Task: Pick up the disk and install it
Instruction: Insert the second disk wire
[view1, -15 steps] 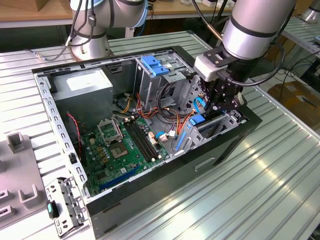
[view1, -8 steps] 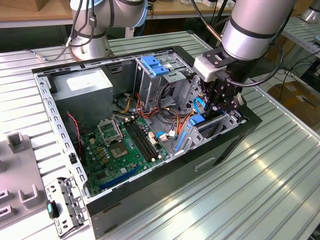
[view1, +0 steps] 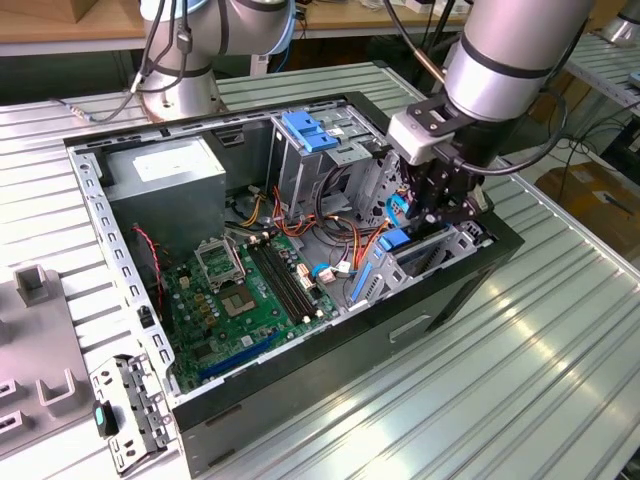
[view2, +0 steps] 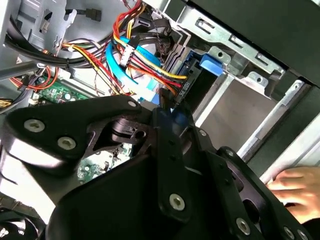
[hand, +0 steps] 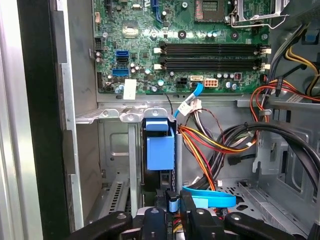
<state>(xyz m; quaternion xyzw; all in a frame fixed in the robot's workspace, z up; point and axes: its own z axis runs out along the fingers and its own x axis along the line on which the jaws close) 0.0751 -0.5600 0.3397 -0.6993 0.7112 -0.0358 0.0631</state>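
The disk (view1: 393, 246) stands on edge in the front drive bay of the open computer case (view1: 120, 250), at the exterior view's right. Its blue plastic rail (hand: 161, 150) shows between the bay's metal walls in the first wrist view. My gripper (view1: 438, 212) hangs just above that bay. In the second wrist view its black fingers (view2: 166, 150) are close together at the tips, and the gripper (view2: 165, 112) is slightly open with nothing clearly held. The first wrist view has the gripper (hand: 173, 216) over a blue flat cable, right above the disk's slot.
Red, yellow and black cables (hand: 215, 145) bunch beside the bay. The motherboard (view1: 240, 290) lies on the case floor, and the grey power supply (view1: 165, 175) and a metal cage with a blue latch (view1: 305, 130) stand at the back. A hand (view2: 297, 187) rests by the case edge.
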